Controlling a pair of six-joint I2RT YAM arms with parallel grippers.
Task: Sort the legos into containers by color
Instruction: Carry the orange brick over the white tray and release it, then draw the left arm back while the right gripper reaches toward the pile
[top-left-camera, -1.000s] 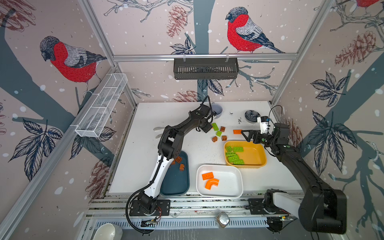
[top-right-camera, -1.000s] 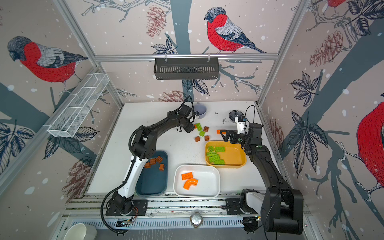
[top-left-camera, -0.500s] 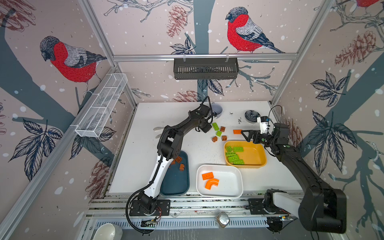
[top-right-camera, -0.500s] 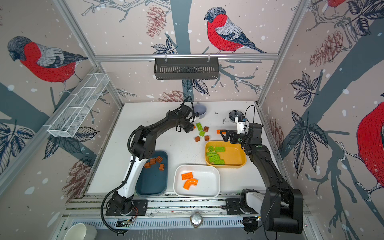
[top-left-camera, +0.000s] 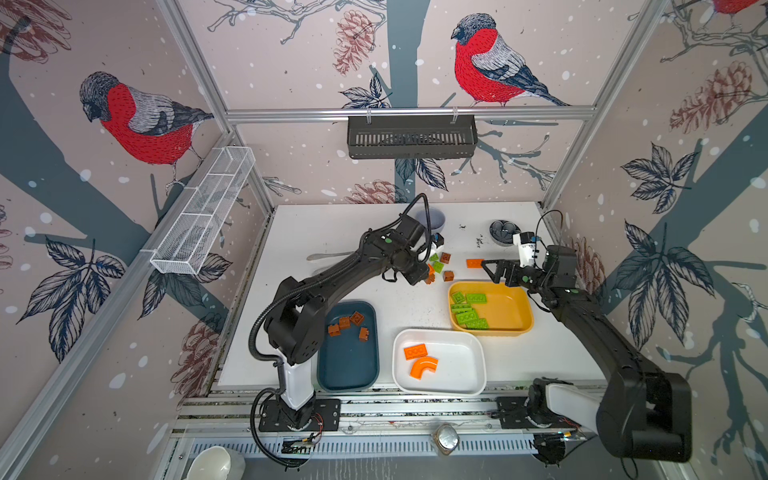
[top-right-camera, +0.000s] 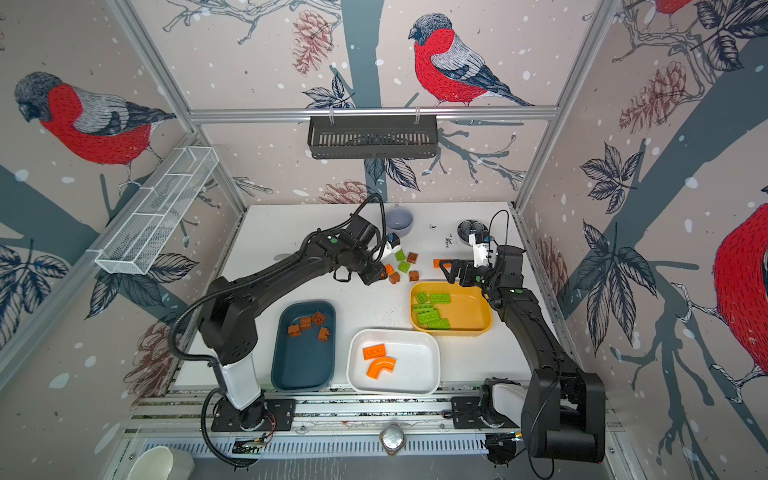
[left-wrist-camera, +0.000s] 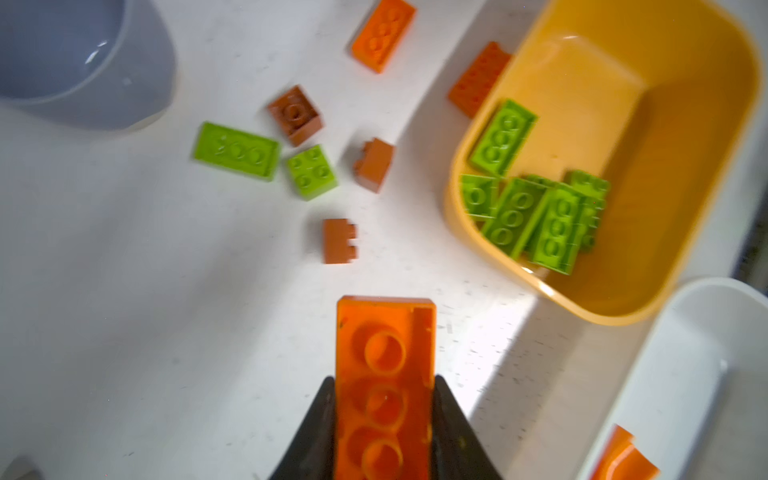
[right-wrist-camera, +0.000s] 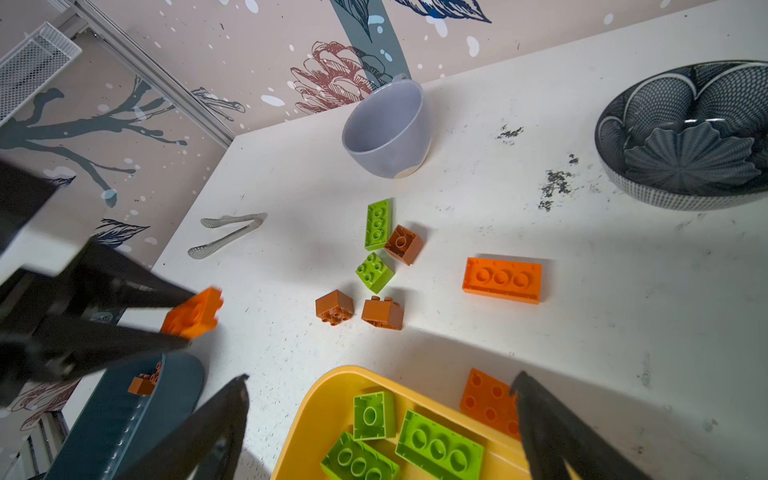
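Loose legos (top-left-camera: 447, 275) at centre of worktop (top-left-camera: 415, 316), far side of right tray (top-left-camera: 509, 307); middle tray (top-left-camera: 459, 368) nearest, left tray (top-left-camera: 349, 365) beside; cup (top-left-camera: 433, 218), bowl (top-left-camera: 503, 232) far edge.

No legible text, label, brand or number anywhere in view.

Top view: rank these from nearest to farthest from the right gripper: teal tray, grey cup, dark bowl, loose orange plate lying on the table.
1. loose orange plate, just off the right gripper's fingertips.
2. dark bowl, back right of the table.
3. grey cup, back centre.
4. teal tray, front left, across the table.
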